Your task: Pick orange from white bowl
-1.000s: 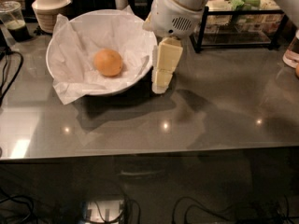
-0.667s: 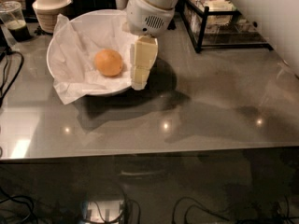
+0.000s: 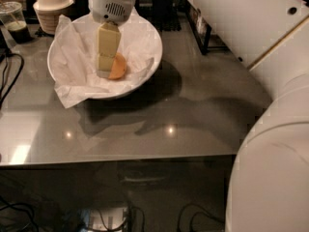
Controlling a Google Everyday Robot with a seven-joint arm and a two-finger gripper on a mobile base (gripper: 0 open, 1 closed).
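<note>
The orange (image 3: 119, 67) lies in the white bowl (image 3: 146, 74), on the crumpled white paper (image 3: 72, 71) that lines it. The bowl stands at the back left of the grey table. My gripper (image 3: 106, 57) hovers above the bowl, with its cream-coloured end in front of the orange, covering the fruit's left part. Only the right side of the orange shows.
A smaller cream ribbed lidded bowl (image 3: 52, 6) and a plastic cup with a dark drink (image 3: 14, 21) stand behind the white bowl at the far left. A black cable (image 3: 7, 79) runs along the table's left side. My white arm (image 3: 270, 91) fills the right.
My gripper has moved left from the bowl's right rim to over the bowl. The arm now fills the right side.
</note>
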